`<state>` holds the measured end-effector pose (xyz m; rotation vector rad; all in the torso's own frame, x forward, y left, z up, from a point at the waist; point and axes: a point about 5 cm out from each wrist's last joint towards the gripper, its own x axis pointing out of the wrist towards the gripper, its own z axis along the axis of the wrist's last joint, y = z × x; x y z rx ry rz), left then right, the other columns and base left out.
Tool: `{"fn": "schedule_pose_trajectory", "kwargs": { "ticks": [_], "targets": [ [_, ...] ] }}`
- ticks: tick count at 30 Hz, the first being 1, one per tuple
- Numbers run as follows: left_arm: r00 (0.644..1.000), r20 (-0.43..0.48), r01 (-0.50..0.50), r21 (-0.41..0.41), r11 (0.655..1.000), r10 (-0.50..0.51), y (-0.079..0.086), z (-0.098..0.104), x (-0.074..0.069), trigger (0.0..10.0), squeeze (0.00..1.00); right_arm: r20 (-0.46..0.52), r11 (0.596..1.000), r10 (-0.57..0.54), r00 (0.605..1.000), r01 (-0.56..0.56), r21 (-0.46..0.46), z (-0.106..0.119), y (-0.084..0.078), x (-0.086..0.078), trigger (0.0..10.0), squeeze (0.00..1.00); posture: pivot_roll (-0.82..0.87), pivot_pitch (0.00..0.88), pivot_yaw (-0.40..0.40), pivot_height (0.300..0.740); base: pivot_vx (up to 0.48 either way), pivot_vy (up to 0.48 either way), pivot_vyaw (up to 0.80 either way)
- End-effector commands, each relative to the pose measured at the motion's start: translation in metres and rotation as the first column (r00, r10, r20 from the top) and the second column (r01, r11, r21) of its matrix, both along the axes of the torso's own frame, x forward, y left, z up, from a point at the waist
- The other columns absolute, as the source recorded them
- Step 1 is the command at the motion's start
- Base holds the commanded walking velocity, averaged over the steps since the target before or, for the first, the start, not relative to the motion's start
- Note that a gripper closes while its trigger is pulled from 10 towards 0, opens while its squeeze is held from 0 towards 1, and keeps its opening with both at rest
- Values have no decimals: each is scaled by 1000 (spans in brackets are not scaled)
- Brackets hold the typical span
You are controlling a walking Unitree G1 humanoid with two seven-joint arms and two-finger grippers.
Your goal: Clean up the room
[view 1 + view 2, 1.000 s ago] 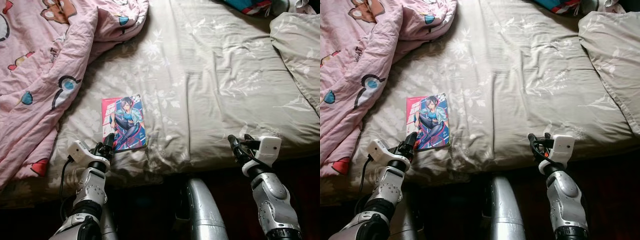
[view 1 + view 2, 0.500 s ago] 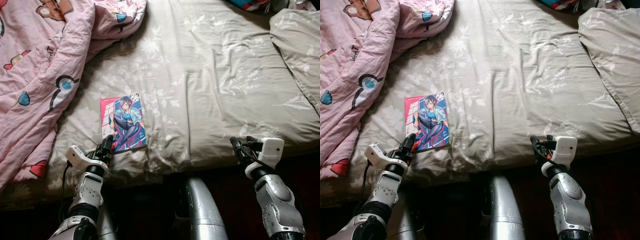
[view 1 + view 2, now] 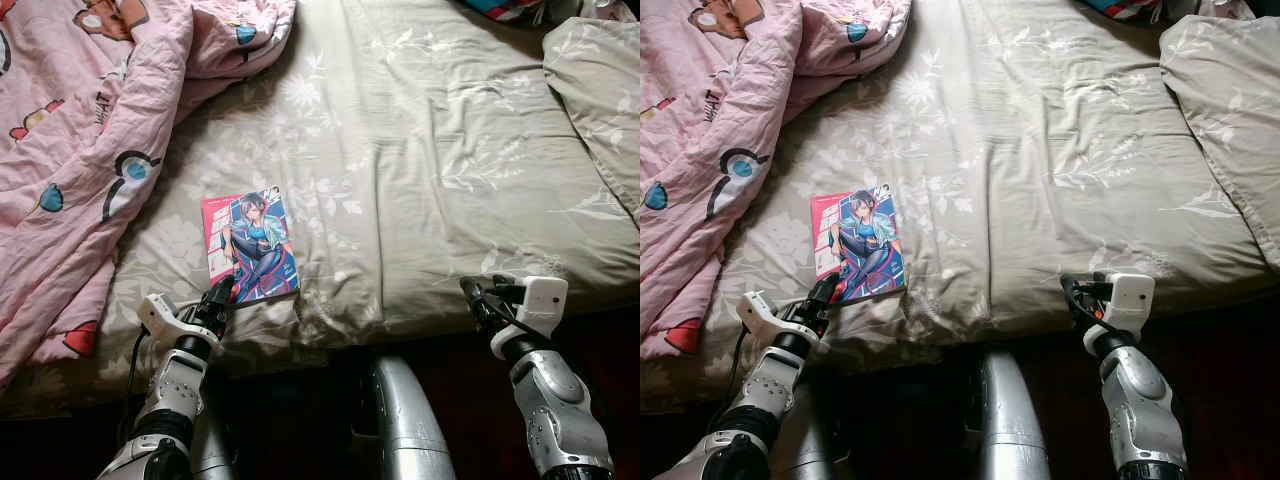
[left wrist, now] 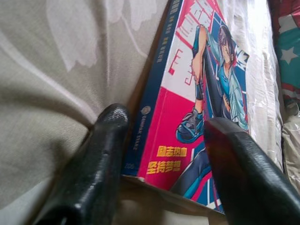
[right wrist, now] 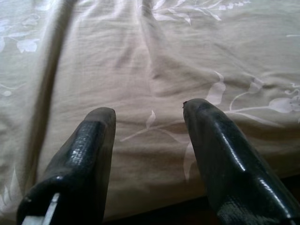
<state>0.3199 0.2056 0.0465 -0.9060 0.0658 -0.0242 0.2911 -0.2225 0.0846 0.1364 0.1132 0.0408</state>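
From the head views, the left claw (image 3: 222, 296) sits at the near corner of a comic book (image 3: 250, 248) on the bed (image 3: 440, 150). Its wrist view shows fingers (image 4: 101, 159) apart, straddling that corner. The right claw (image 5: 150, 122) hovers apart over bare sheet.

A pink-and-blue manga book (image 3: 250, 247) lies flat, cover up, near the bed's front edge.

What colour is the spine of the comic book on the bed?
Dark blue, on the comic book; clearest in the left wrist view.
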Motion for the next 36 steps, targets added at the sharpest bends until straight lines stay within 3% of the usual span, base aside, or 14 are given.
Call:
{"fn": "schedule_pose_trajectory", "kwargs": {
  "ticks": [1,14,23,36],
  "targets": [
    [983,-173,53,-80,995,-66,-20,-38,-25,0,0,-22,1000,-21,1000,21,-2,-5,-6,-8,10000,0,-162,442,-168,592,0,0,0],
    [987,-147,50,-102,994,-65,-22,-37,-24,0,0,-32,1000,-23,999,23,0,-7,-5,-10,10000,0,-164,445,-168,592,0,0,0],
    [998,-61,-15,-152,988,6,-18,-29,-20,0,0,-37,1000,-16,999,16,3,-9,-3,-11,10000,0,-163,448,-171,592,0,0,0],
    [999,20,-43,-160,986,47,-11,-17,-16,0,0,-50,1000,-30,998,30,-2,-16,-2,-10,10000,0,-148,405,-157,592,0,0,0]
  ]
}}
